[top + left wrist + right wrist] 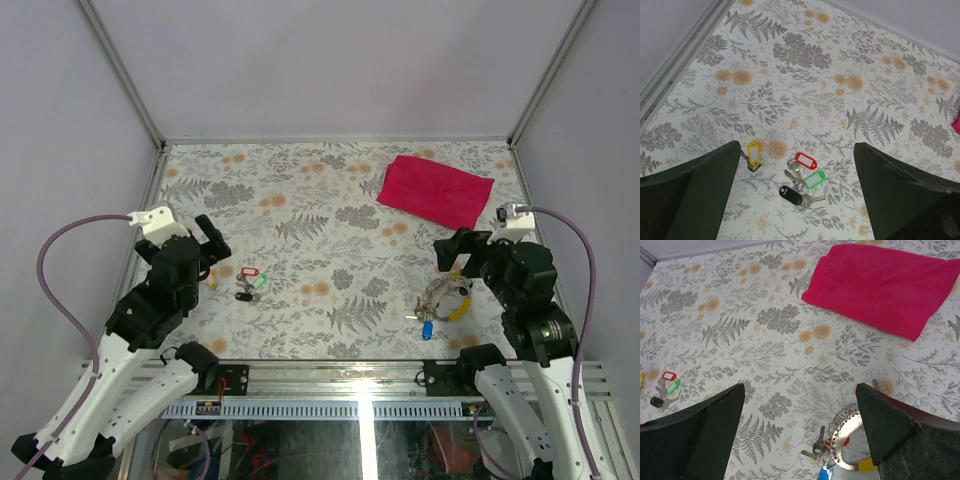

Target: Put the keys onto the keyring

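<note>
The keys point(801, 180) — red, green and black tags — are seen clustered on the bench point(805, 75) just ahead of the left jaws, which are spread wide and empty. The keyring point(837, 445) is found between the right jaws — likewise wide, gripping nothing — with the red cloth point(880, 285) farther back.

My left arm point(110, 365) and right arm point(510, 392): white lower shells, black upper joints. Left gripper point(213, 243) and right gripper point(452, 255) are black. A purple cable point(62, 250) loops off each wrist, with a white camera block point(155, 220) on top. Fingers point(700, 195) dark, wedge-shaped.
</note>
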### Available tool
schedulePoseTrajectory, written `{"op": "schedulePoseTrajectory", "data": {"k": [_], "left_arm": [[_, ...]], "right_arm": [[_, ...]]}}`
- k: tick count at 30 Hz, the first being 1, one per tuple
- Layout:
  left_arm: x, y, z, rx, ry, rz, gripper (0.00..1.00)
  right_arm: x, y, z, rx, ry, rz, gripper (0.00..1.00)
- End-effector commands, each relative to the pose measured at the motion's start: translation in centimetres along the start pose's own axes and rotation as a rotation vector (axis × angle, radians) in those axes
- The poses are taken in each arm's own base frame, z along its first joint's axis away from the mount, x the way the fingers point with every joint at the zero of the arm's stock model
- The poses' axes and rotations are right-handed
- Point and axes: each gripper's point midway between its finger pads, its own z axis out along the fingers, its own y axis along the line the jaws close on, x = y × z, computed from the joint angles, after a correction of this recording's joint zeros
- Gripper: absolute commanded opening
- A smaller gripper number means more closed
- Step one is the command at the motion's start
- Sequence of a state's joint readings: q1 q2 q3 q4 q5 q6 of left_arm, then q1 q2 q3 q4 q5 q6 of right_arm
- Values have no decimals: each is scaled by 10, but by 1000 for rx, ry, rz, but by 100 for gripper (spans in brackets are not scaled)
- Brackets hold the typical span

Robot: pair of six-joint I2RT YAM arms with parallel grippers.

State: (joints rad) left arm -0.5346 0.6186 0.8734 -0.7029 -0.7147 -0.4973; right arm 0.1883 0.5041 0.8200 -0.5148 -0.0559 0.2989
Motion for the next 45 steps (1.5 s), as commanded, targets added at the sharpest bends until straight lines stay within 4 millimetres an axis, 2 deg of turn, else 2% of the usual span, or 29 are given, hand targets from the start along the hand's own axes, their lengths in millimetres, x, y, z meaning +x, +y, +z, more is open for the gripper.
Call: {"op": "schedulePoseTrajectory", "data": {"k": [1,12,17,21,28,33,45], "left_arm": [[-11,-1,0,-5,-36,-35,100],[-8,-2,3,-9,-27,-32,100],[5,-22,5,45,70,-48,100],[11,-32,8,36,148,-51,100],[52,-19,15,-75,278,-33,100],[79,-25,15,-50,377,-36,100],[116,-16,21,-179,464,-122,100]], "right_arm": [[-15,5,0,-22,-42,-21,99],[-13,0,2,11,-28,0,99],[-10,-4,5,41,15,16,99],[4,-10,10,81,85,47,99],[27,-15,16,103,175,75,99],[35,-12,19,87,231,67,99],[51,-15,31,108,334,81,99]]}}
